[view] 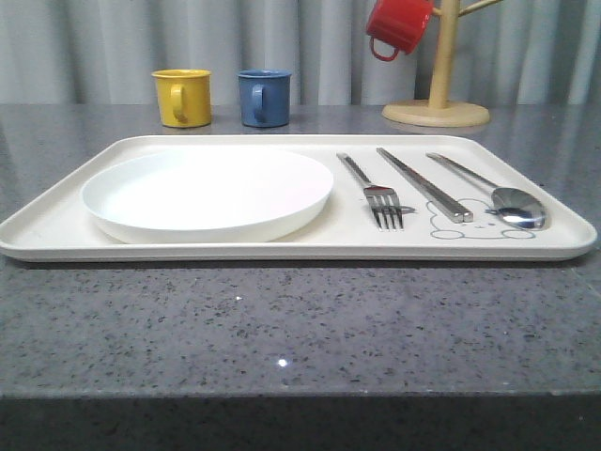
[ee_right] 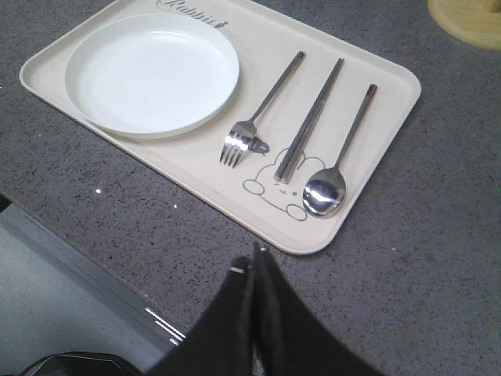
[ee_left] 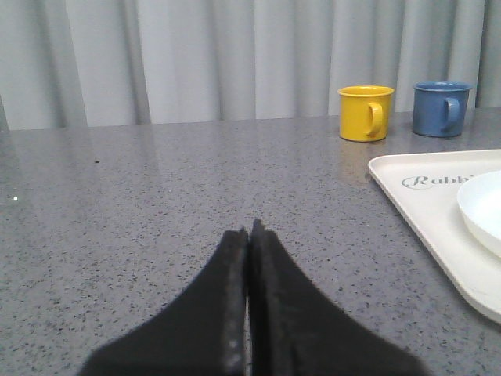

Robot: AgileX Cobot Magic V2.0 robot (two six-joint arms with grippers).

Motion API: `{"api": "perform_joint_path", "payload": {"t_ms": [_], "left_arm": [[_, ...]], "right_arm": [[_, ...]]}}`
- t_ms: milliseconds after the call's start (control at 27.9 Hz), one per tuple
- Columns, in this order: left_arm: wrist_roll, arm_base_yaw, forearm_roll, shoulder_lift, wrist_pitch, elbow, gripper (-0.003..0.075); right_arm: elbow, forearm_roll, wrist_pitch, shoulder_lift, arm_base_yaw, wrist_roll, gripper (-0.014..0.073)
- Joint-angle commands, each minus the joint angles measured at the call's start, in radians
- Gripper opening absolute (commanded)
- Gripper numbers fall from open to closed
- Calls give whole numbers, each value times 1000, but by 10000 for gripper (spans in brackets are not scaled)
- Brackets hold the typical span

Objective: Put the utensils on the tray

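The cream tray point(view: 56, 230) point(ee_right: 368, 70) point(ee_left: 423, 211) lies across the grey counter. On its right half rest a silver fork point(view: 374, 191) point(ee_right: 258, 117), a pair of chopsticks point(view: 423, 183) point(ee_right: 309, 121) and a spoon point(view: 498, 197) point(ee_right: 337, 168), side by side over the rabbit drawing. My right gripper point(ee_right: 254, 258) is shut and empty, above the counter just off the tray's near corner. My left gripper point(ee_left: 248, 233) is shut and empty over bare counter, well to the left of the tray.
A round white plate point(view: 208, 193) point(ee_right: 153, 72) fills the tray's left half. Behind the tray stand a yellow mug point(view: 182, 97) point(ee_left: 365, 113) and a blue mug point(view: 263, 97) point(ee_left: 442, 108). A wooden mug tree point(view: 438, 89) with a red mug point(view: 396, 26) stands back right.
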Motion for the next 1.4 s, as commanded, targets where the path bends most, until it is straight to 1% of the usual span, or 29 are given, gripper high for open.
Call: {"api": "perform_joint_path", "payload": {"t_ms": [0, 179, 251, 573, 752, 1361], "left_arm": [[-13, -7, -10, -25, -85, 3, -18], [-14, -59, -6, -25, -90, 3, -18], [-27, -71, 19, -25, -102, 3, -18], [-39, -71, 23, -25, -108, 3, -18], [-91, -71, 32, -25, -108, 3, -18], [-92, -71, 33, -25, -108, 3, -18]], "right_arm": [[-23, -8, -67, 2, 0, -3, -69], [-23, -8, -67, 2, 0, -3, -69], [-23, -8, -67, 2, 0, -3, -69], [-23, -8, -67, 2, 0, -3, -69], [-23, -8, -67, 2, 0, -3, -69], [-23, -8, -67, 2, 0, -3, -69]]}}
